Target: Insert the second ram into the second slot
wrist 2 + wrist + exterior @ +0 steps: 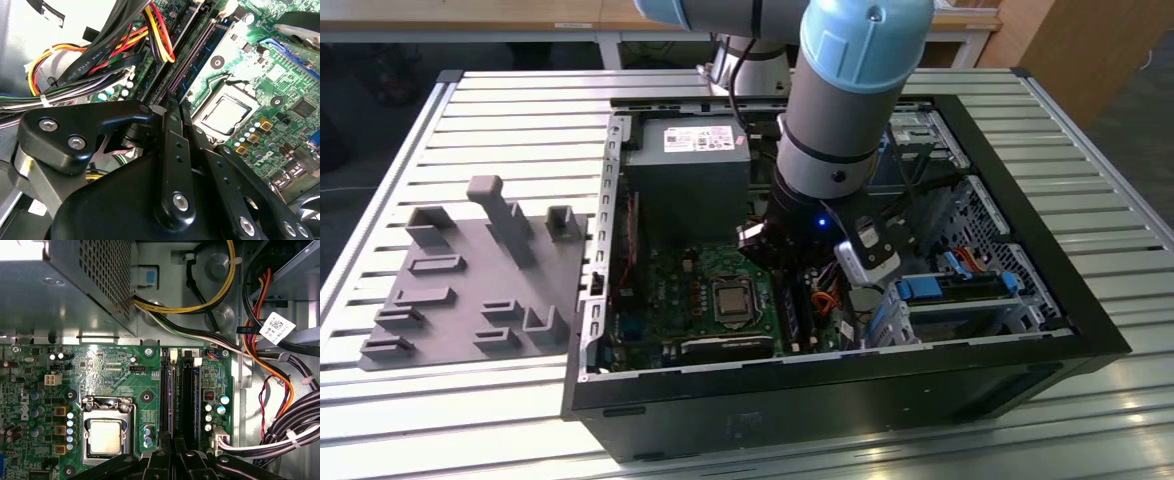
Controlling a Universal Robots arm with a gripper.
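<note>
In the first wrist view, my gripper [172, 449] hangs over two long memory slots beside the processor socket [106, 436]. Its fingers are drawn together above the second ram [173, 400]. The ram shows edge-on as a thin dark-blue strip running away from the fingertips along the slot nearer the socket [165, 400]. The neighbouring slot [188, 400] carries another blue strip on its far side. In the second wrist view, the black fingers [170, 145] meet just above the same slot line [195, 57]. The exterior view shows the arm [834, 130] reaching down into the open computer case [1014, 250].
Bundles of black, yellow, orange and red cables [280, 405] crowd the side of the slots away from the socket. The power supply box [687, 170] sits at the case's far end. A grey fixture plate with upright holders [474, 280] lies on the slatted table at the exterior view's left.
</note>
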